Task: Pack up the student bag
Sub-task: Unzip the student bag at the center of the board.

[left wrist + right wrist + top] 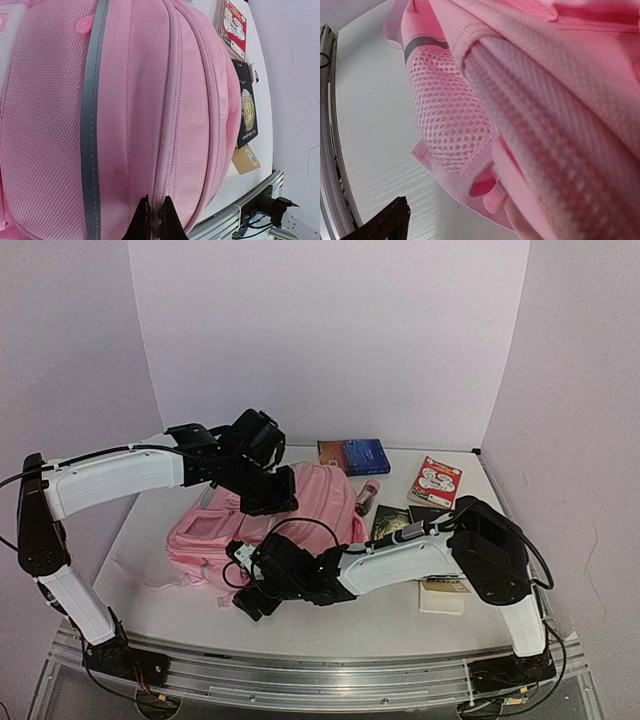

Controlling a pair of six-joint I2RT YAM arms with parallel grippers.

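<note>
We see the student bag (300, 502) lying on the white table (170, 605), left of centre in the overhead view, its pink fabric filling both wrist views. The left gripper (154, 200) rests on the bag's upper part, fingers together at the zip seam (whether they pinch anything we cannot tell). The right gripper (252, 598) sits at the bag's lower edge, fingers apart: one finger (390, 222) shows at lower left, clear of the mesh pocket (450, 115); the other is hidden.
</note>
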